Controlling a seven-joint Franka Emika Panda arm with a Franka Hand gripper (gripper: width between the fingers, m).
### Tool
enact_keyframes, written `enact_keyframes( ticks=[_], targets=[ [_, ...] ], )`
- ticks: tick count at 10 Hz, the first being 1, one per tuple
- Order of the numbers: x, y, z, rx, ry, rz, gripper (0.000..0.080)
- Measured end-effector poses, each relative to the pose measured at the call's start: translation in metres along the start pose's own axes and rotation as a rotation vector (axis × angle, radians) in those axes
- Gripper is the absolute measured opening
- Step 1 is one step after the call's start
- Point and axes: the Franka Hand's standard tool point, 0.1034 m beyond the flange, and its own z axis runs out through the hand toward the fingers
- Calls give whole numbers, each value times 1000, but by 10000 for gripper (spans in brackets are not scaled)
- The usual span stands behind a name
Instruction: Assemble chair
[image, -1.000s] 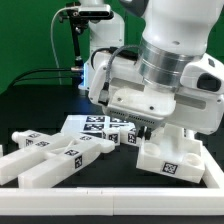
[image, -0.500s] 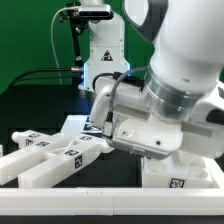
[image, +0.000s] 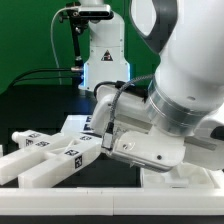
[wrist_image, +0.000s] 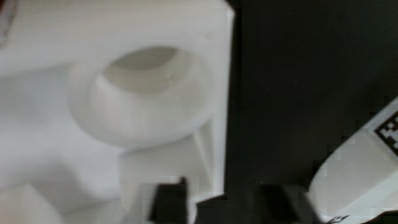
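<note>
The chair (image: 30, 166) lies in loose white parts on the black table (image: 25, 115). Its tagged bars (image: 62, 152) at the exterior view's left have not moved. The arm (image: 185, 90) has dropped lower and now hides the tag on the block (image: 185, 181). The gripper (wrist_image: 228, 202) stands slightly parted, holding nothing, beside a part with a round hole (wrist_image: 71, 130).

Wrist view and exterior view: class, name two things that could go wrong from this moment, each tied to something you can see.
1. The fingers stand slightly apart with nothing between them, close beside the white part with the round hole. A further move could nudge that part rather than grasp it.
2. The tilted arm hangs low beside the tagged bars. A sideways sweep might knock them out of place.
</note>
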Motion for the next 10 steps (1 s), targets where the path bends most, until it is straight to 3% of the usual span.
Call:
enact_keyframes(
  ticks=[1,3,4,6,7,10],
  targets=[
    [0,-3,-8,-6,-19,1,303],
    [20,-30,-31,-8,-60,108,569],
    [24,-44,-33,-46,-78,242,569],
    [49,-73,-21,-88,-99,554,646],
    [55,-74,-20,-86,-94,626,646],
    [54,-71,-18,-96,-83,831,648]
  ],
)
